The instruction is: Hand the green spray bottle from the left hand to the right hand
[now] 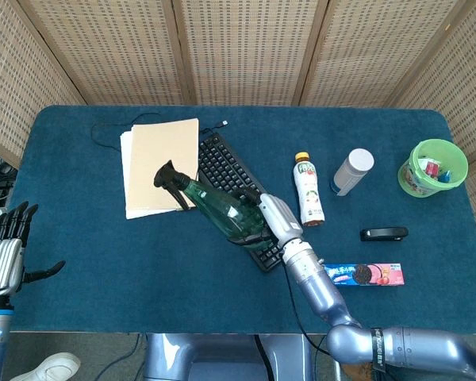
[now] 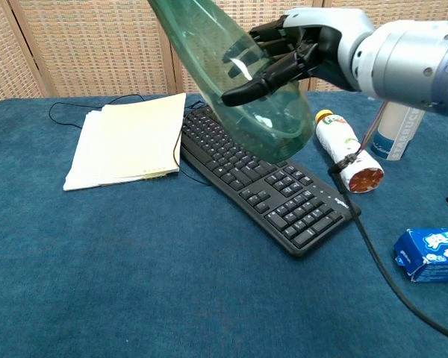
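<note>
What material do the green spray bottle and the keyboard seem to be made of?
The green spray bottle, held by the right hand, looks like clear tinted plastic, glossy: the wall panels show through it. Its nozzle looks like black opaque plastic. The keyboard looks like matte black plastic with printed keys.
</note>
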Tool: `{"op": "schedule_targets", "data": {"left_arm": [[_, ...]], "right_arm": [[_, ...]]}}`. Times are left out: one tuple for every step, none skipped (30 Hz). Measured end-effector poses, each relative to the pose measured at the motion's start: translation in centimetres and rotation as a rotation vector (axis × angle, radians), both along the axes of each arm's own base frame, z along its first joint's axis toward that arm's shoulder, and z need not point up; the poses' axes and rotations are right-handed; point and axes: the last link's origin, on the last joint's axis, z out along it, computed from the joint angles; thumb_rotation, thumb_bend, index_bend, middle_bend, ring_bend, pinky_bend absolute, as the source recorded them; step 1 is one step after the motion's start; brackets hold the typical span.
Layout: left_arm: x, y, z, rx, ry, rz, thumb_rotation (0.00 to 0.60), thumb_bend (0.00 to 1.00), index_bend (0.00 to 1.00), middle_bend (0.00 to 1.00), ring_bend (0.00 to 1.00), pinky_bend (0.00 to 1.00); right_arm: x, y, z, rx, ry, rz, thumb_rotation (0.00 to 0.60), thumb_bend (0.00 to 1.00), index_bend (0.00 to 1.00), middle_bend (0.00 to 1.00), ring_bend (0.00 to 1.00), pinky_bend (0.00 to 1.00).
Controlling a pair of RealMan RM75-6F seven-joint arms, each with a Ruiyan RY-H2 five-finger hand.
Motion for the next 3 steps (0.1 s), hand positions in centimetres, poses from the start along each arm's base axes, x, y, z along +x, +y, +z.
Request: {"op": "schedule_targets", "data": {"left_arm": [[-0.02, 0.01, -0.01, -0.001, 0.0, 0.0, 0.6, 0.02, 0.0, 0.0, 0.0, 0.0], [-0.03, 0.03, -0.01, -0.002, -0.001, -0.001, 0.6, 0.02, 0.0, 0.0, 0.0, 0.0], [-0.04, 0.04, -0.02, -0.003, -0.002, -0.001, 0.6, 0.02, 0.0, 0.0, 0.0, 0.0]], "right_arm": [[0.03, 0.14, -0.31, 0.006, -0.002, 0.003, 0.6, 0.32, 0.66, 0.37, 0.44, 0.51], [-0.01, 0.35, -0.74, 0.013, 0.001, 0.008, 0.6, 0.32, 0.66, 0.37, 0.44, 0.51], [-0.06, 0.52, -1.06, 0.017, 0.005, 0.012, 0.6, 0.32, 0.66, 0.37, 0.44, 0.51]]}}
